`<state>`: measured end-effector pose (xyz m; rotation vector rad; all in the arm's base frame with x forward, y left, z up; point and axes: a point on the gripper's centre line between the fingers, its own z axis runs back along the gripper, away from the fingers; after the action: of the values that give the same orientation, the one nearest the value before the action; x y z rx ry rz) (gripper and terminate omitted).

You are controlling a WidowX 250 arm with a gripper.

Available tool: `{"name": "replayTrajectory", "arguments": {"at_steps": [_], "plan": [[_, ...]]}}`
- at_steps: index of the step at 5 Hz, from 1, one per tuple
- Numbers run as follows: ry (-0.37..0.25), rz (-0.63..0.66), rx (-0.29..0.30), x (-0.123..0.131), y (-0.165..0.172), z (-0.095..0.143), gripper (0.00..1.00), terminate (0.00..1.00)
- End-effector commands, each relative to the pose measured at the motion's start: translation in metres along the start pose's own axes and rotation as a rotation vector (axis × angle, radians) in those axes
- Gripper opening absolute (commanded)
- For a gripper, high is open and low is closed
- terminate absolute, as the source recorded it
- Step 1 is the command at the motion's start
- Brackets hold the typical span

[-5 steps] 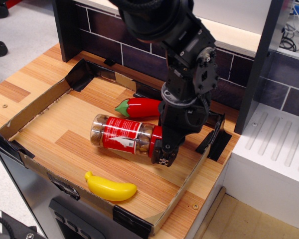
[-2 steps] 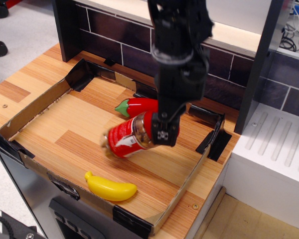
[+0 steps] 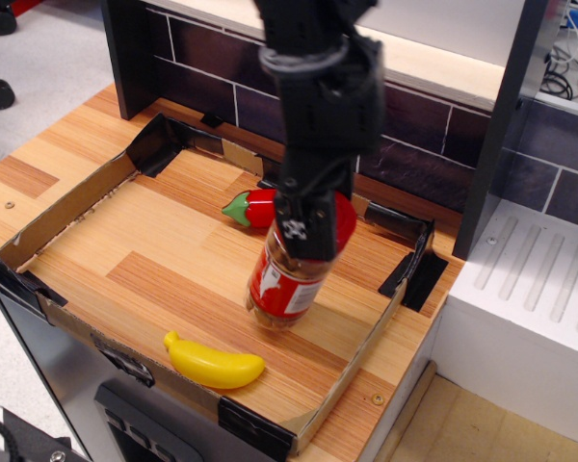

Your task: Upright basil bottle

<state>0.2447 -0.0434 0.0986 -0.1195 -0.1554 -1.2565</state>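
Wooden tray floor (image 3: pixel 164 250) under near-vertical arm, hand (image 3: pixel 306 227) pinching tilted basil bottle (image 3: pixel 287 284) by cap.

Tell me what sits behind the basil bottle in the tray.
Behind the basil bottle, held near its cap by the gripper, lies the red chili pepper. Only its green stem and left part show; the rest is covered by the gripper and bottle.

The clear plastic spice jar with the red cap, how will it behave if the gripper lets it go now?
The clear plastic spice jar is tall, narrow and slightly tilted, so it may tip. Its round body would probably roll. The gripper grips it near the red cap; smooth plastic might slip.
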Motion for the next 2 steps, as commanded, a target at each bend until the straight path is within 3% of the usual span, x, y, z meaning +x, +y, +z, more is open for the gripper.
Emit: {"name": "replayTrajectory", "arguments": {"at_steps": [1, 2], "plan": [[-0.151, -0.056, 0.077, -0.0026, 0.0178, 0.0112, 0.00, 0.00], [-0.231, -0.043, 0.052, -0.0041, 0.0234, 0.0096, 1.00, 0.00]]}}
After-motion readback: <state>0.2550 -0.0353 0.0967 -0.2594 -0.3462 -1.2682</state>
